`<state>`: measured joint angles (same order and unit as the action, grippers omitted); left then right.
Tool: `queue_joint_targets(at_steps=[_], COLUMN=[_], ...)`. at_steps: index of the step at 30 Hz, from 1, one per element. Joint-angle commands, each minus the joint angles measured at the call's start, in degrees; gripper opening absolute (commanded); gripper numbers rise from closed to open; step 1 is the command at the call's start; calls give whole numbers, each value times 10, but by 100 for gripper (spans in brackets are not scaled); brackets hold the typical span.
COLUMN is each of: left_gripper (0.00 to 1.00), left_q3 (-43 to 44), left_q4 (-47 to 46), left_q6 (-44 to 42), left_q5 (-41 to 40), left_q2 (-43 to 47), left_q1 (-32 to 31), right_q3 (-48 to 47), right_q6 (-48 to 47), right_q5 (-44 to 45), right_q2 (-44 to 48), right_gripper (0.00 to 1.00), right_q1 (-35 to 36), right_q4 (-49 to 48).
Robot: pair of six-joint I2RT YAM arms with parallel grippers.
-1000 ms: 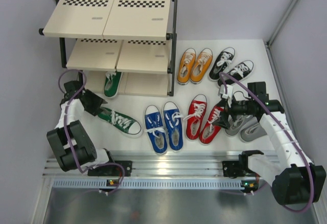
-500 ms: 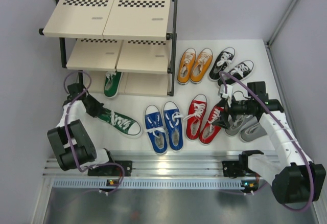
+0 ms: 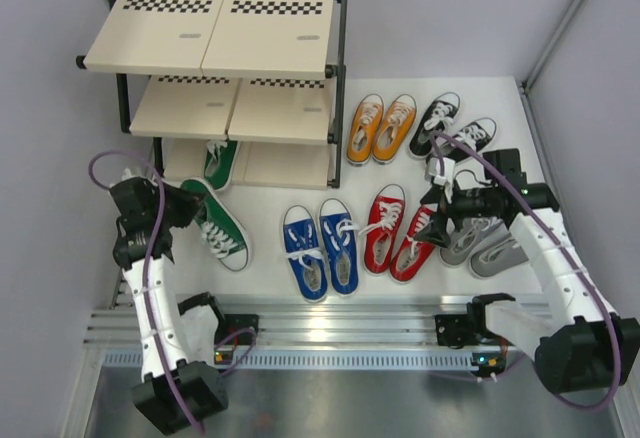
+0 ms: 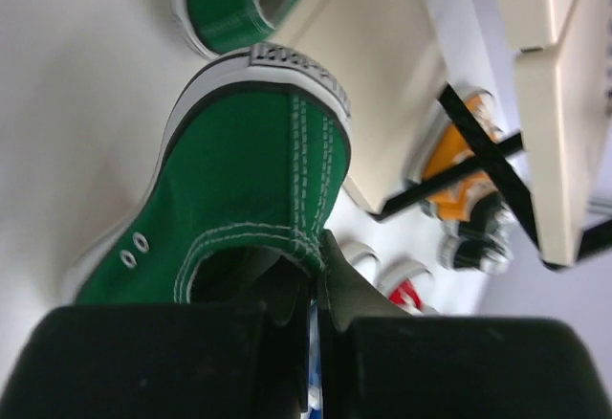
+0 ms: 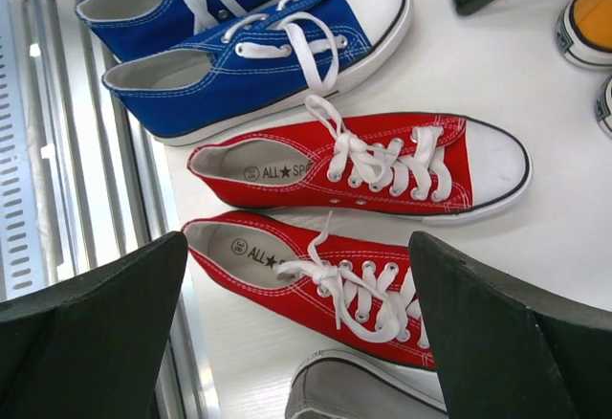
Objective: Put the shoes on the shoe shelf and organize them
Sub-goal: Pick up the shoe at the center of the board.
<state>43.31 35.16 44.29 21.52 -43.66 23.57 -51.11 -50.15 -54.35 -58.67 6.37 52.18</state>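
The left fingers (image 4: 337, 283) are squeezed shut on the rim of a green shoe (image 3: 222, 230), close to its heel. This shoe sits at the left of the counter (image 3: 268, 201), just in front of the shoe shelf (image 3: 220, 28). It lies on a slant. Its heel is toward the shelf and its white toe points to the near edge and a bit to the right. Its heel end is lifted off the counter. In the left wrist view its toe is cut off.

The other green shoe (image 3: 221, 165) is on the bottom board of the shelf. Its heel sticks out and its front end is hidden under the board above.

The right fingers (image 5: 120, 319) are spread wide and hold nothing. They hang over the red shoes (image 3: 398, 230), above the right one. The red shoes lie side by side, toes pointing away to the back.

The blue shoes (image 3: 320, 248) are just left of the red ones and point the same way. The orange shoes (image 3: 381, 126) and black shoes (image 3: 452, 126) are farther back, beside the shelf. The grey shoes (image 3: 482, 250) are partly hidden under the right arm (image 3: 545, 248), so their shape is hard to make out.
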Motion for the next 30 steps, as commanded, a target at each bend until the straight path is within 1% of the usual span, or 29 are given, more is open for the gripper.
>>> queue_joint_targets(at_steps=[1,3,6,7,9,10,11,12,13,15,16,17,18,19,20,21,22,23,24,25,27,28,30], left_gripper=[0,0,0,0,0,0,0,0,0,0,0,0,0,0,0,0,0,0,0,0,0,0,0], left_q3=[21,34,58,67,89,108,116,124,139,151,159,166,172,176,186,191,196,200,203,204,205,204,204], left_q4=[-8,-9,-21,-22,-22,-22,-22,-22,-21,-22,-22,-22,-22,-22,-22,-22,-22,-27,-30,-30,-37,-39,-43], left_q6=[98,108,145,157,165,175,178,182,191,204,221,228,236,254,264,273,288,294,301,312,318,323,328], left_q5=[121,124,133,135,141,146,156,161,165,167,167,164,163,161,160,153,150,148,150,148,149,150,151], left_q2=[-13,-6,5,7,8,8,8,10,13,18,23,30,32,36,41,44,45,49,48,48,47,46,45], left_q1=[-5,-24,-59,-66,-84,-88,-95,-99,-106,-114,-118,-122,-124,-124,-125,-124,-124,-124,-125,-124,-124,-124,-125], right_q3=[-55,-79,-108,-114,-127,-130,-135,-137,-141,-145,-147,-153,-155,-159,-166,-171,-178,-193,-199,-202,-209,-211,-224], right_q6=[-19,-7,30,43,80,94,130,149,189,231,271,299,335,368,429,459,496,523,541,557,565,561,565], right_q5=[-29,-34,-40,-39,-36,-33,-25,-23,-13,2,21,34,55,71,115,145,168,221,247,250,254,266,314], right_q2=[-12,-23,-42,-46,-57,-59,-64,-67,-71,-75,-78,-84,-87,-93,-101,-108,-115,-130,-139,-152,-164,-170,-194], right_gripper=[99,99,99,99,99,99,99,99,99,99,99,99,99,100,99,99,99,99,99,99,99,99,99], right_q1=[31,48,96,126,158,191,205,220,246,275,308,324,340,368,383,398,430,443,457,477,492,510,529], right_q4=[36,39,29,13,-10,-23,-62,-80,-126,-174,-195,-216,-273,-292,-315,-346,-353,-358,-363,-378,-395,-404,-417])
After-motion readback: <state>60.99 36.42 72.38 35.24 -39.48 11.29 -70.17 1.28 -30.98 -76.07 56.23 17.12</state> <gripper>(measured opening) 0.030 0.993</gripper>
